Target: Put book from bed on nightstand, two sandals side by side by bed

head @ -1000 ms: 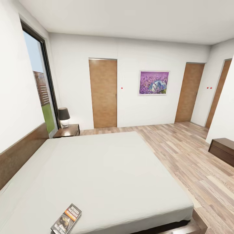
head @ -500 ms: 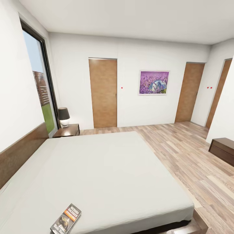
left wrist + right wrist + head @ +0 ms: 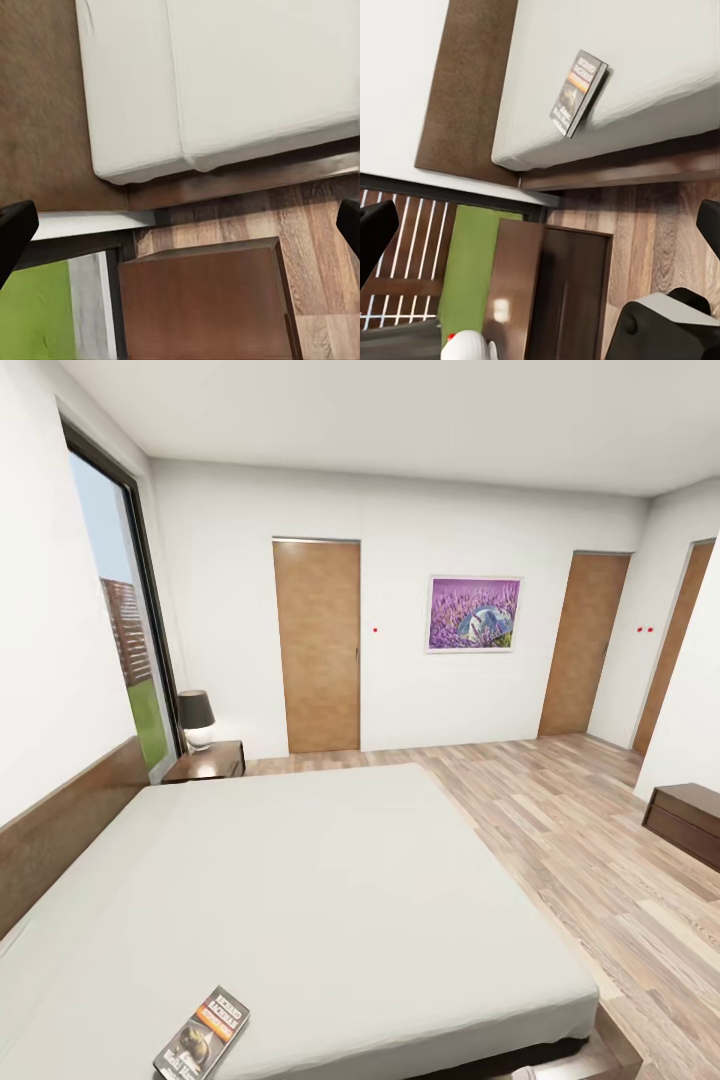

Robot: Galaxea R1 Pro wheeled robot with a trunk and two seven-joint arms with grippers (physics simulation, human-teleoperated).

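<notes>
1. The very large bed with a plain off-white mattress point(image 3: 340, 900) takes up the lower part of the head view, its brown wooden headboard point(image 3: 60, 830) running along the white wall on the left.
2. The small thin paperback book with a dark cover and orange band point(image 3: 203, 1033) lies flat on the mattress near the bed's closest edge, toward the headboard side; in the right wrist view the same book point(image 3: 579, 91) sits just inside the mattress edge.
3. A small dark reddish-brown wooden nightstand point(image 3: 207, 762) stands at the far side of the bed, beside the headboard, with a dark-shaded table lamp point(image 3: 197, 719) on top.
4. In the left wrist view, another dark wood nightstand top point(image 3: 206, 304) stands on the wood plank floor point(image 3: 315, 225), near the mattress corner.
5. The left gripper point(image 3: 180, 225) is spread wide, its dark fingertips at opposite picture edges, holding nothing.
6. The right gripper point(image 3: 540, 225) is likewise spread wide and empty.
7. A purple lavender picture point(image 3: 474, 614) hangs between two brown doors.
</notes>
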